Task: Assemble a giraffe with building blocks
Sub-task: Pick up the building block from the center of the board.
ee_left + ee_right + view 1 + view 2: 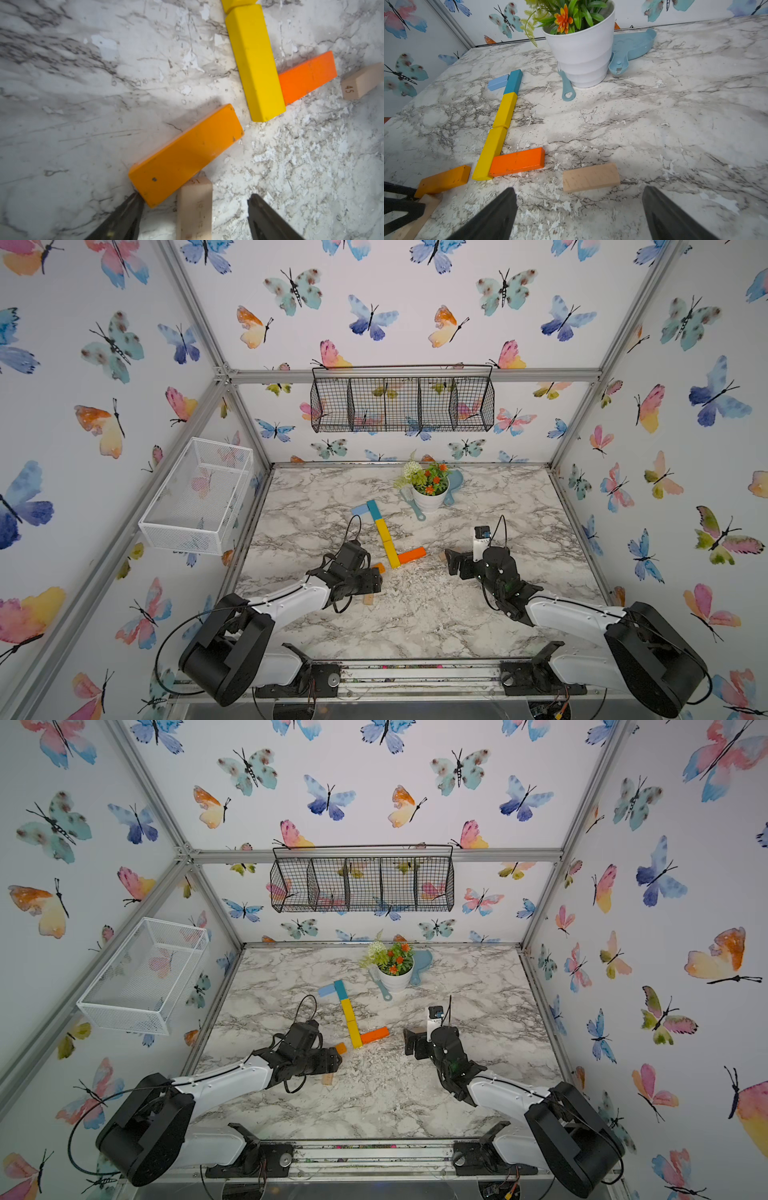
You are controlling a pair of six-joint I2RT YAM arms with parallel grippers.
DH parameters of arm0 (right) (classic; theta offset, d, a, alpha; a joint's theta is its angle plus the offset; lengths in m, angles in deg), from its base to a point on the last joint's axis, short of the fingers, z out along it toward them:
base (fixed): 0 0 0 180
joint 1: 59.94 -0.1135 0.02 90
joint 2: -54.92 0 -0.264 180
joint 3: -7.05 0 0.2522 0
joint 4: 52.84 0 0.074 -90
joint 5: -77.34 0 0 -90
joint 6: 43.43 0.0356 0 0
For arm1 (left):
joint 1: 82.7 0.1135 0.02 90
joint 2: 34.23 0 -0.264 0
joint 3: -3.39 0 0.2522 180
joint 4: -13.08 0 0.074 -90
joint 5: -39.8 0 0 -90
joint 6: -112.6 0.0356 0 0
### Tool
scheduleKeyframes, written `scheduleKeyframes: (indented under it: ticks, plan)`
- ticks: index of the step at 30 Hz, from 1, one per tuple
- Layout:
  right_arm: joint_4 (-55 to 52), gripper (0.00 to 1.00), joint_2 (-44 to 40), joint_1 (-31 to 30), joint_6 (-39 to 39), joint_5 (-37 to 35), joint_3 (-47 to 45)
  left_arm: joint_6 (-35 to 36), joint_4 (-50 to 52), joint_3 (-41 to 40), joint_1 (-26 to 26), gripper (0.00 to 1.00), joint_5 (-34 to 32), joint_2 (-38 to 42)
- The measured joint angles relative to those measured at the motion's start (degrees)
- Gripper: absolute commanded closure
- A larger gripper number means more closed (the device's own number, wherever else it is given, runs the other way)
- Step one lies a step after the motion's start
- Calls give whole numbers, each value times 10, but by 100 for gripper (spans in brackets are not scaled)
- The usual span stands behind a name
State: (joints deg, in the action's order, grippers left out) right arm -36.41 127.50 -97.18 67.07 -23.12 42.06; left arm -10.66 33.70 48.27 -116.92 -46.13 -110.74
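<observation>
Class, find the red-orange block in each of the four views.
In a top view: red-orange block below centre, slightly right.
In a top view: below centre, slightly left.
Left wrist: block touching a yellow block.
Right wrist: block likewise, wood block nearby.
Landmark: that yellow block.

Our left arm [286,599] reaches forward and inward from its base. Its wrist is bent down, and the left gripper [376,574] points toward the middle with its jaws parted. In the left wrist view we see both dark fingers [128,212] standing well apart. Our right arm [569,610] angles inward from the opposite side, forearm low. The right gripper [451,562] faces inward too, its jaws spread wide.
</observation>
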Motion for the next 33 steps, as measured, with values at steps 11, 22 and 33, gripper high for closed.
scheduleKeyframes:
  ticks: [11,22,33]
  plan:
    - [1,1,7,0,0,5,1,50,91,156,-120,30,-207,-69]
    - [1,1,7,0,0,4,3,162,101,205,-100,33,-263,-152]
    - [-1,1,37,0,-1,9,26,188,84,197,-71,35,-195,-156]
